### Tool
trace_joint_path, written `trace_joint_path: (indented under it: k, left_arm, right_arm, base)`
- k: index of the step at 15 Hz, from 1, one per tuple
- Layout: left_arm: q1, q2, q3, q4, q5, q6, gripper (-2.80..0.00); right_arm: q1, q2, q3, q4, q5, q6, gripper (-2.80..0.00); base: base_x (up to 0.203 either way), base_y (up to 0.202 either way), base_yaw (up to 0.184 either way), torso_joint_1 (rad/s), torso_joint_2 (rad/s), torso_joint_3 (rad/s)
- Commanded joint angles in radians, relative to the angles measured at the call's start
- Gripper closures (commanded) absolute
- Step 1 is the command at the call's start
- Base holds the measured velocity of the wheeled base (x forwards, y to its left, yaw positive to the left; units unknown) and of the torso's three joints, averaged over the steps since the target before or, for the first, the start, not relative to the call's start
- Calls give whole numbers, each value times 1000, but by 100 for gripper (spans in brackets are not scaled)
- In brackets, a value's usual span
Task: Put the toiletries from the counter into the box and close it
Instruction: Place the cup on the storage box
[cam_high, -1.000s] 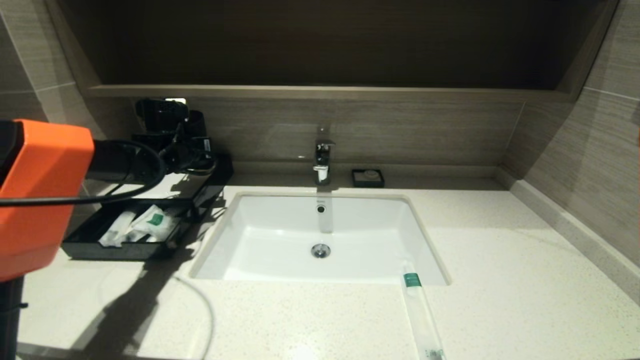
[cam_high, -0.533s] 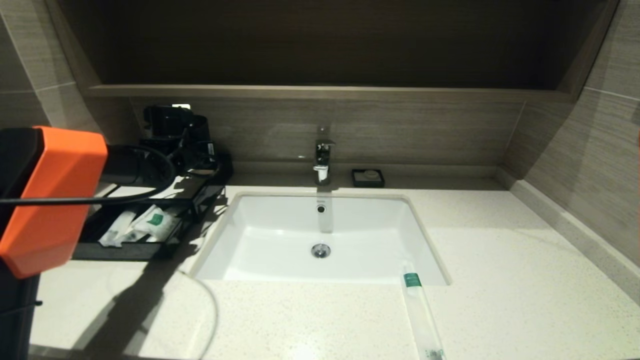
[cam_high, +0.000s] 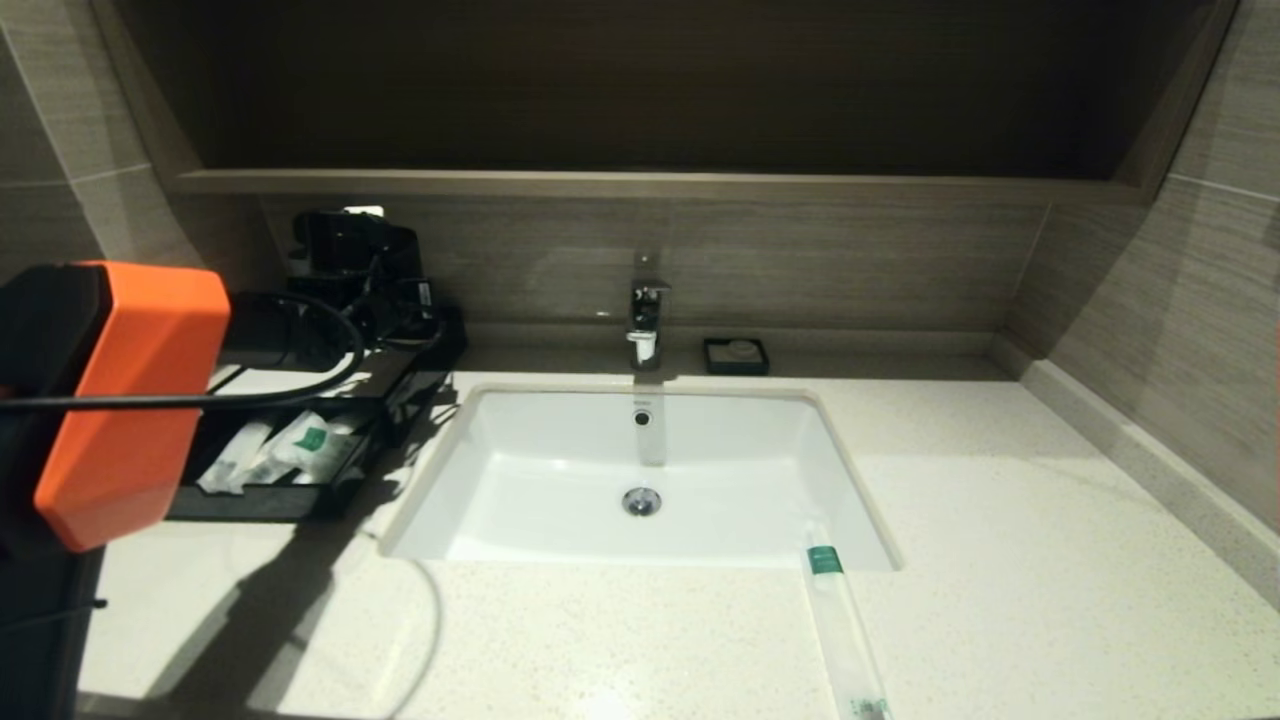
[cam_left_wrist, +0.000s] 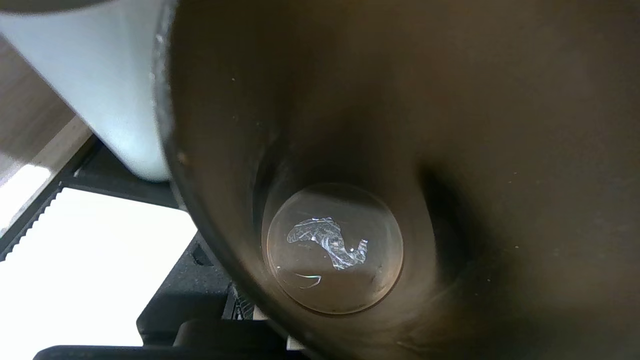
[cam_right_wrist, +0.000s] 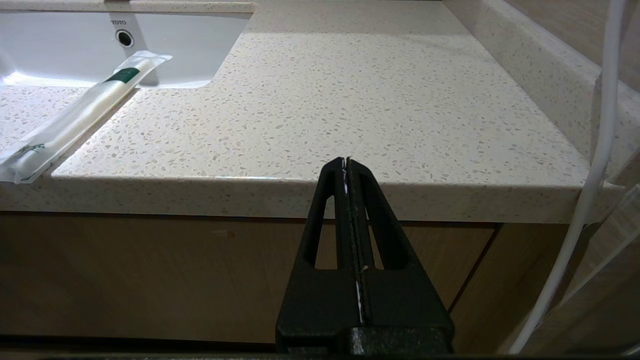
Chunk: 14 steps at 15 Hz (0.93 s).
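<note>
One long translucent sachet (cam_high: 843, 630) with a green label lies on the counter (cam_high: 1020, 530) at the sink's front right corner; it also shows in the right wrist view (cam_right_wrist: 80, 112). The black box (cam_high: 400, 375) stands at the far left with its front drawer (cam_high: 260, 502) pulled out. Sachets (cam_high: 312, 442) lie in the drawer. My left gripper (cam_high: 385, 305) is over the back of the box, and its camera looks into a dark tube (cam_left_wrist: 335, 250). My right gripper (cam_right_wrist: 346, 165) is shut and empty, low in front of the counter's front edge.
The white sink basin (cam_high: 640, 455) sits mid-counter with a faucet (cam_high: 645, 320) behind it and a small black soap dish (cam_high: 736, 355) to its right. A white cable (cam_high: 425, 625) hangs over the front left. Walls close in the back and the right.
My left arm has shifted to the right, with the gripper moving slightly further over the back of the box. The sachet by the sink and the drawer have not moved.
</note>
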<state>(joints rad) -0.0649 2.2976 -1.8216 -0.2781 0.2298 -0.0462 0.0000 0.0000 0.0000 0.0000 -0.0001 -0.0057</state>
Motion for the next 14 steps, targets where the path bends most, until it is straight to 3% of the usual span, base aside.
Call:
trace_joint_path:
  k: [1, 11, 14]
  left_arm:
    - [0, 23, -27, 0, 2, -1, 0]
    - [3, 89, -102, -5, -29, -7, 0]
    - [16, 80, -105, -9, -82, -20, 0]
  right_arm:
    - [0, 0, 0, 0, 0, 0, 0]
    - [0, 0, 0, 0, 0, 0, 0]
    - [0, 0, 0, 0, 0, 0, 0]
  base:
    - [0, 0, 0, 0, 0, 0]
    - [0, 0, 0, 0, 0, 0]
    - [0, 0, 0, 0, 0, 0]
